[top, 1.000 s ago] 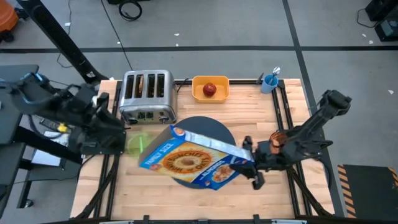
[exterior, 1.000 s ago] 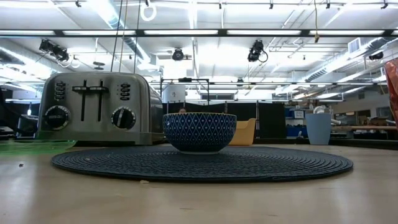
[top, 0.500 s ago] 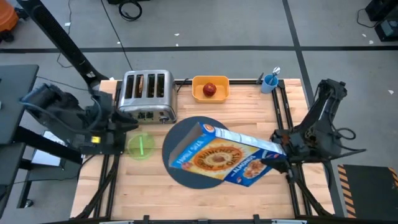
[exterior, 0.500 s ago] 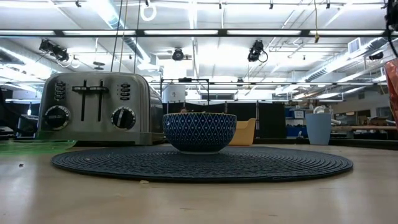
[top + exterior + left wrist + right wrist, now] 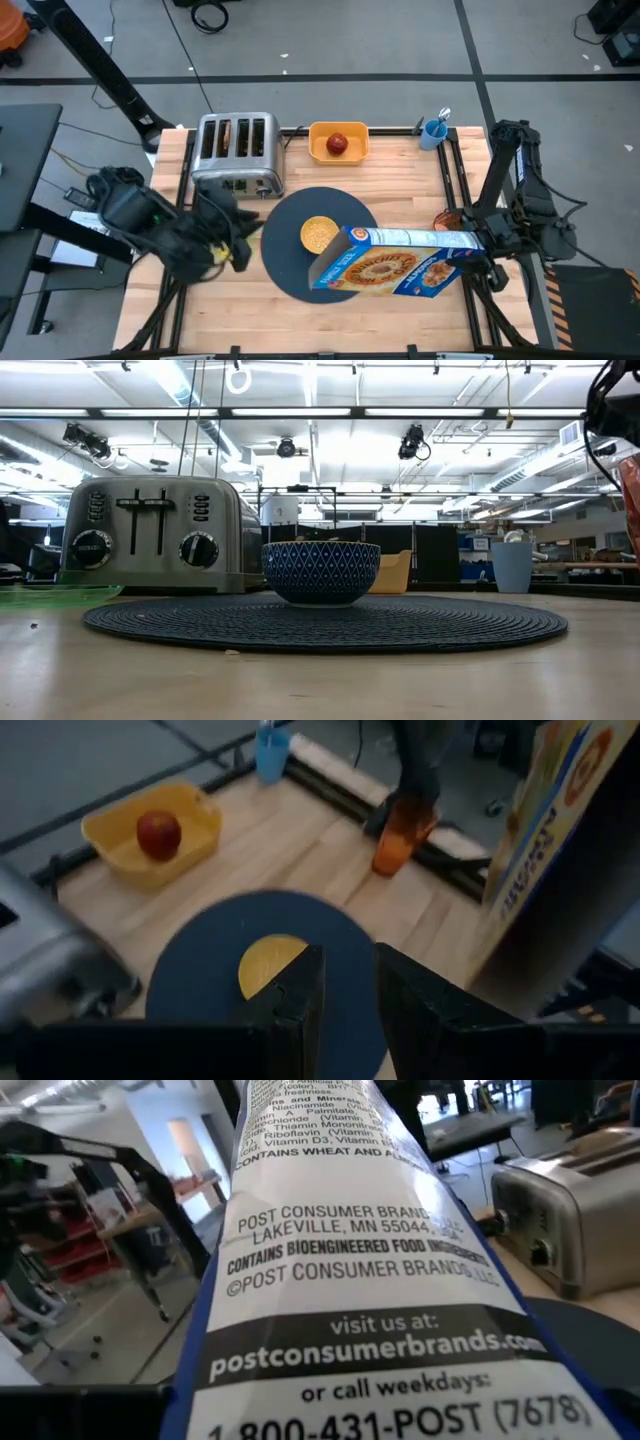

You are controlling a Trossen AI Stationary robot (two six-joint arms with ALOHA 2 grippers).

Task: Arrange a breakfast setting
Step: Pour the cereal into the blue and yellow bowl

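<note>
A cereal box (image 5: 395, 266) is held clamped in the right gripper (image 5: 478, 256), its long axis reaching leftward over the mat (image 5: 290, 250), beside the filled bowl (image 5: 319, 234).

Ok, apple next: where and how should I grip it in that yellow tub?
Come down from above and close across the round middle of the apple; the walls of the tub block a side approach. Use the left gripper, since the right gripper holds the cereal box.
</note>
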